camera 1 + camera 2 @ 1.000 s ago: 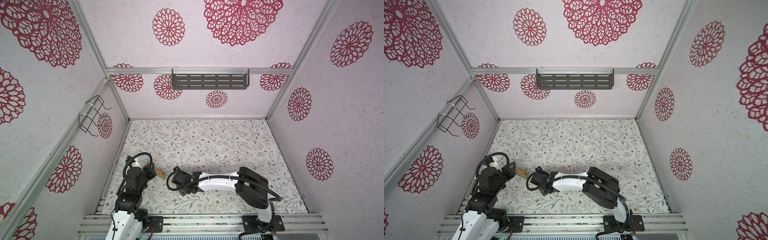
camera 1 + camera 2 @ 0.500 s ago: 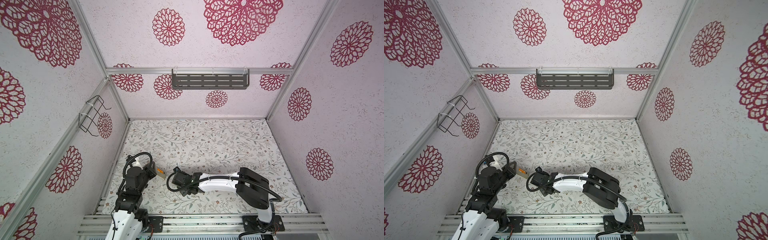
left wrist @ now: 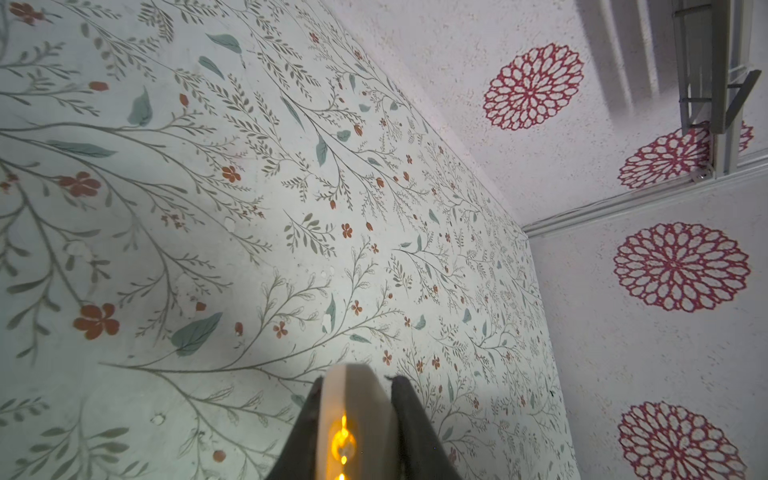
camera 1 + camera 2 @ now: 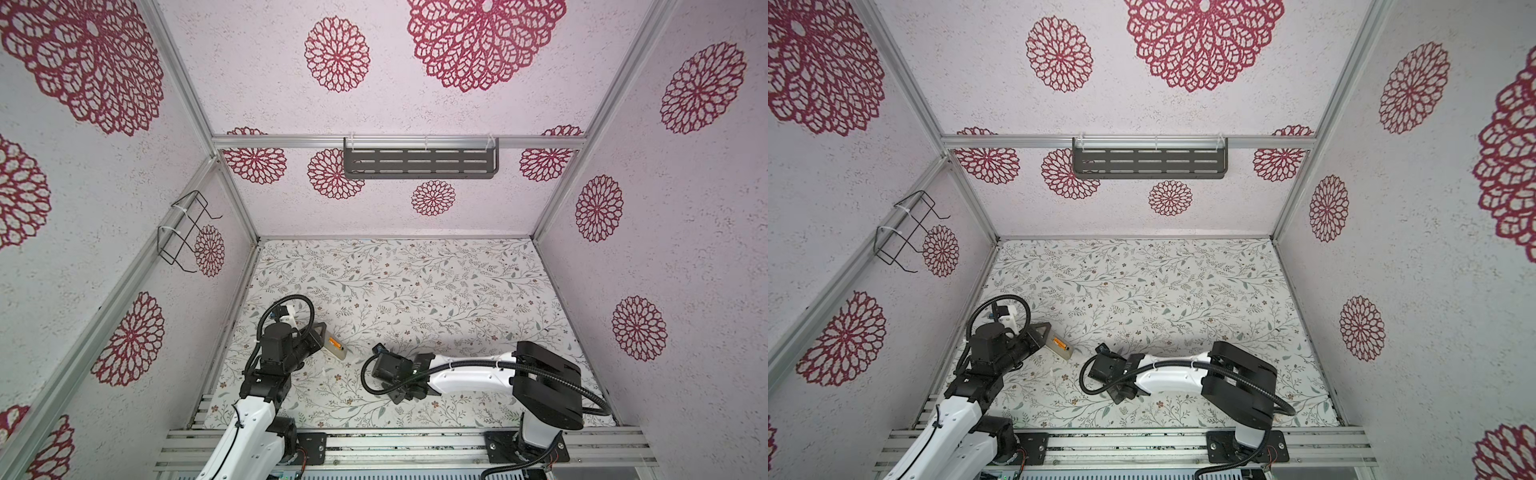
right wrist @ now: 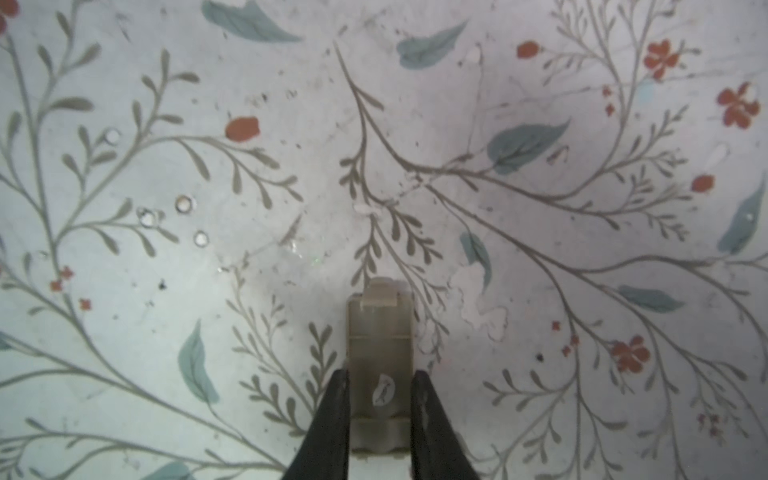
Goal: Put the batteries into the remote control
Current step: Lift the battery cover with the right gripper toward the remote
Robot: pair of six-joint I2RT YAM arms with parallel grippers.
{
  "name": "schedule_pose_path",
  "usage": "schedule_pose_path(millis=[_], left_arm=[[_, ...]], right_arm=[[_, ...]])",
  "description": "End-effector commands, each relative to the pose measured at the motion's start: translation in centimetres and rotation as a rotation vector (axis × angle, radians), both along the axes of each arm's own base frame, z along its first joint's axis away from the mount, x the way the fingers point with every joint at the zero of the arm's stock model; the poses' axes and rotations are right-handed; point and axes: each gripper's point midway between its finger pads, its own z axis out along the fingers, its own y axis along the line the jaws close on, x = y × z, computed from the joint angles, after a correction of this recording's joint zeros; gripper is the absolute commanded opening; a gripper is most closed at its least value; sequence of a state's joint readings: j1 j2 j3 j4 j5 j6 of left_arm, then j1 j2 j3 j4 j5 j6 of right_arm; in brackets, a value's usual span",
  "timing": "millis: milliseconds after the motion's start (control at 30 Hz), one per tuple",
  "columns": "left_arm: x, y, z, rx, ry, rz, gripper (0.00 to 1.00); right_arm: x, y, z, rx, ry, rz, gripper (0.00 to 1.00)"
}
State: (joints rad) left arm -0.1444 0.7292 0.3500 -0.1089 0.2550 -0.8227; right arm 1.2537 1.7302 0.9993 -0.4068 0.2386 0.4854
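My left gripper point(image 3: 357, 380) is shut on the remote control point(image 3: 361, 403), holding it on edge above the table near the left wall. In both top views the remote control point(image 4: 340, 352) juts out from the left gripper point(image 4: 322, 338) with its back compartment open. An orange battery point(image 4: 335, 344) lies in that compartment; in the left wrist view the battery point(image 3: 343, 442) is only a blurred orange glow. My right gripper point(image 5: 380, 376) is shut on a small beige cover piece point(image 5: 380, 332), low over the table. In both top views the cover piece is hidden under the right gripper.
A grey slotted shelf point(image 4: 419, 163) hangs on the back wall. A black wire basket point(image 4: 187, 232) is fixed to the left wall, which stands close to the left arm. An aluminium rail point(image 4: 395, 444) runs along the table's front edge.
The right gripper's jaws have come together on the beige cover piece, and that wrist has shifted slightly toward the front. The left arm and the remote control have moved a little to the right.
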Motion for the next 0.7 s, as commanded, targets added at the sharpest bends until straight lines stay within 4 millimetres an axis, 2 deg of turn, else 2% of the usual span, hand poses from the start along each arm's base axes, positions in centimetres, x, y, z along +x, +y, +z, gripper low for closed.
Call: schedule_pose_path(millis=[0, 167, 333, 433, 533, 667], left_arm=[[0.0, -2.5, 2.1, -0.031, -0.081, -0.112, 0.0], [-1.4, -4.9, 1.1, -0.03, -0.029, -0.207, 0.0], [-3.4, -6.0, 1.0, -0.065, 0.001, -0.261, 0.0], [-4.1, -6.1, 0.7, -0.078, 0.022, -0.258, 0.0], [-4.7, -6.0, 0.5, -0.082, 0.038, -0.257, 0.0], [-5.0, -5.9, 0.4, -0.069, 0.043, -0.252, 0.0]], right_arm=[[-0.3, -3.3, -0.8, -0.102, 0.029, 0.003, 0.25], [0.1, -3.8, -1.0, -0.111, 0.023, 0.02, 0.3], [0.7, -3.2, 0.0, -0.076, -0.016, 0.024, 0.48], [0.9, -2.6, 0.6, -0.045, -0.027, 0.027, 0.54], [1.0, -2.1, 1.7, -0.036, -0.044, 0.025, 0.55], [0.8, -1.3, 2.7, -0.011, -0.054, 0.042, 0.5]])
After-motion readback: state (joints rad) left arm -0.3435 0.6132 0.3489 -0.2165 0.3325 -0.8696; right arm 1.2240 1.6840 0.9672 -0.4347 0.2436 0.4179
